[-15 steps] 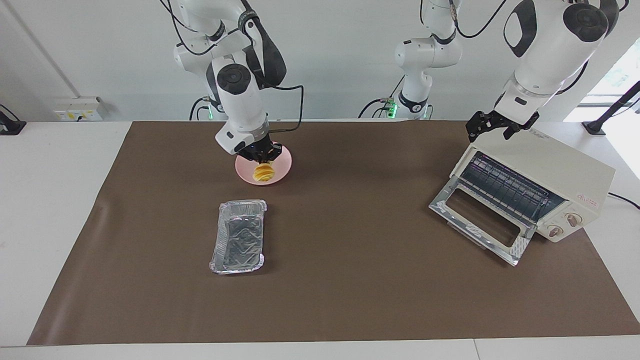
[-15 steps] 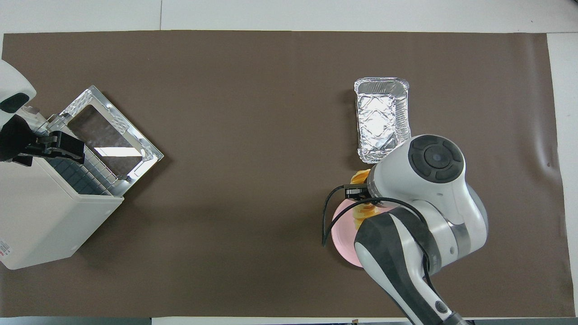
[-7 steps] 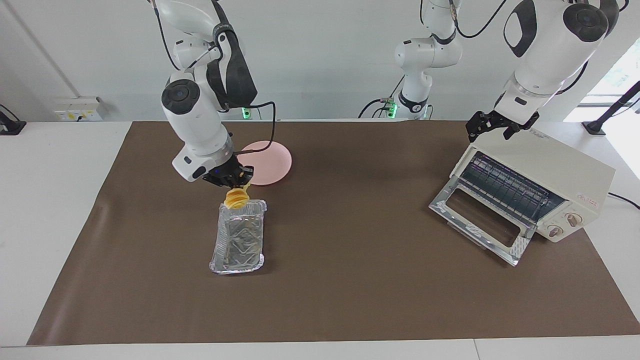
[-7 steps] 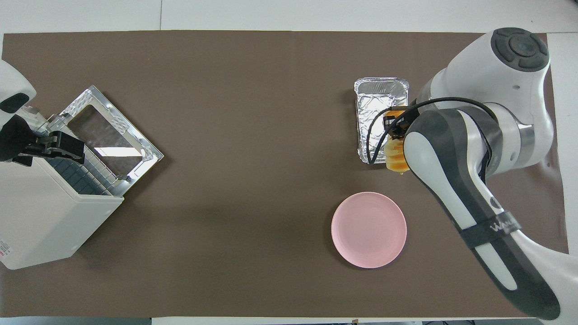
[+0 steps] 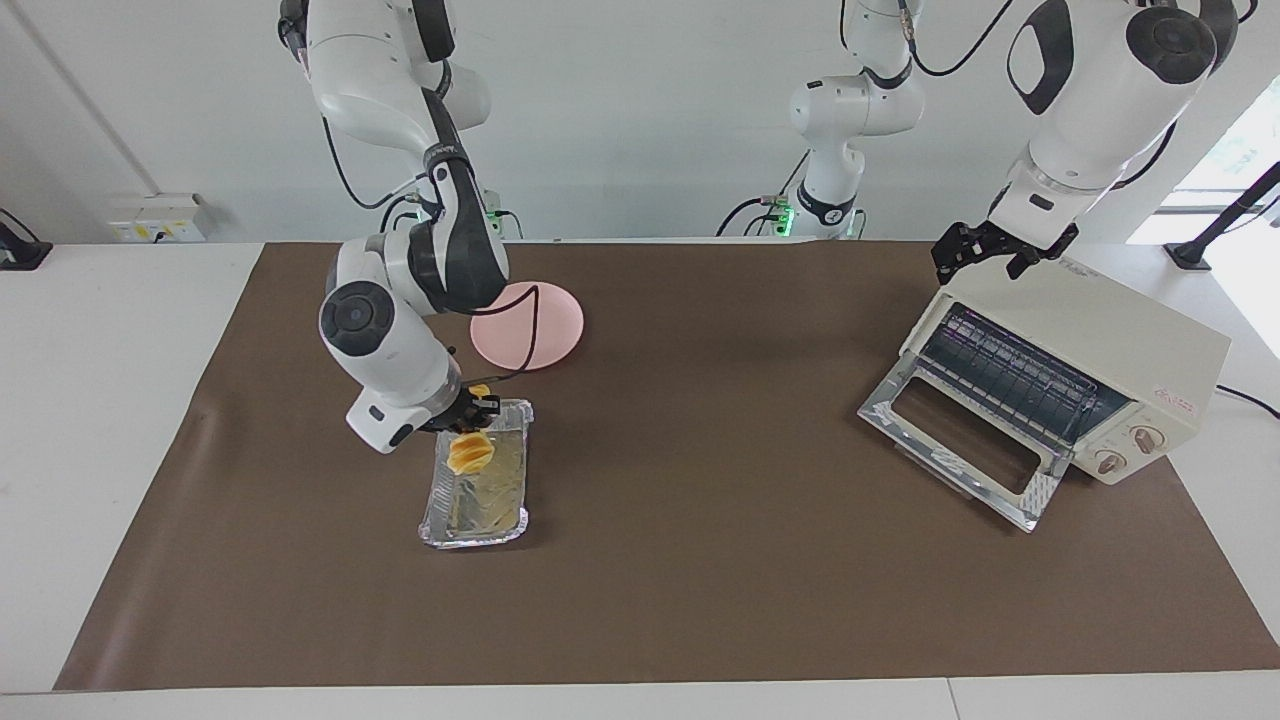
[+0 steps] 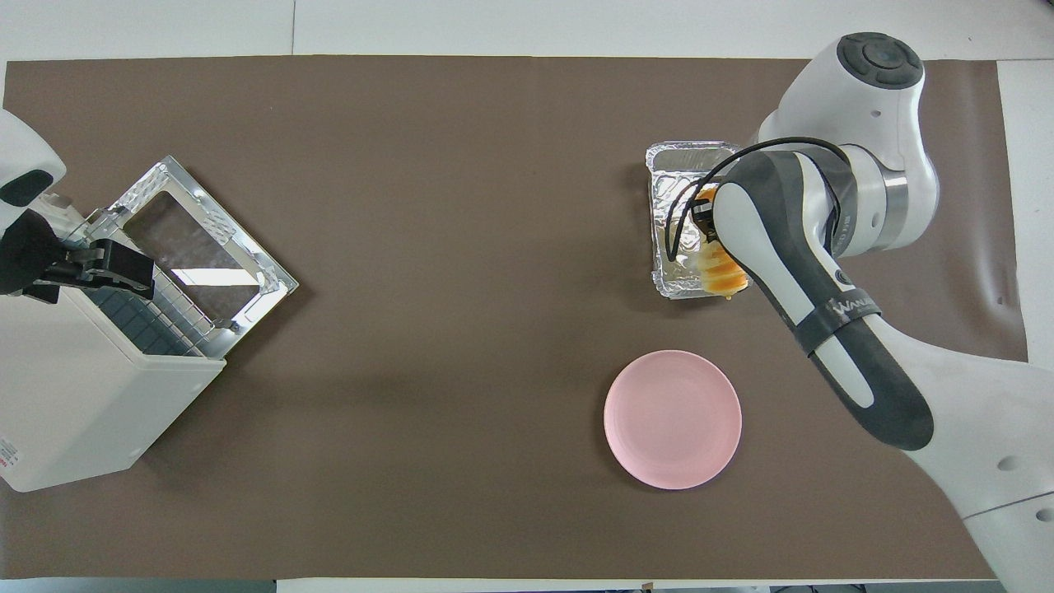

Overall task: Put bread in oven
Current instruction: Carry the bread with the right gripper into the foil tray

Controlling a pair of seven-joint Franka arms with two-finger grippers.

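My right gripper (image 5: 472, 412) is shut on the bread (image 5: 468, 452), a small ridged yellow-orange loaf. It holds the loaf low over the end of the silver foil tray (image 5: 480, 500) nearer to the robots. From overhead the right arm hides most of the gripper (image 6: 705, 221), and the bread (image 6: 723, 278) shows at the tray's (image 6: 675, 177) nearer end. The cream-white oven (image 5: 1130, 345) stands at the left arm's end of the table with its glass door (image 5: 955, 435) dropped open and the wire rack showing. My left gripper (image 5: 988, 258) waits open over the oven's top edge.
An empty round pink plate (image 5: 540, 315) lies on the brown mat (image 5: 700, 560), nearer to the robots than the foil tray. It also shows in the overhead view (image 6: 673, 419). The base of my left arm (image 5: 845, 120) stands at the back of the table.
My right gripper lifted the bread off the pink plate, carried it away from the robots and lowered it over the foil tray. The left arm has not moved.
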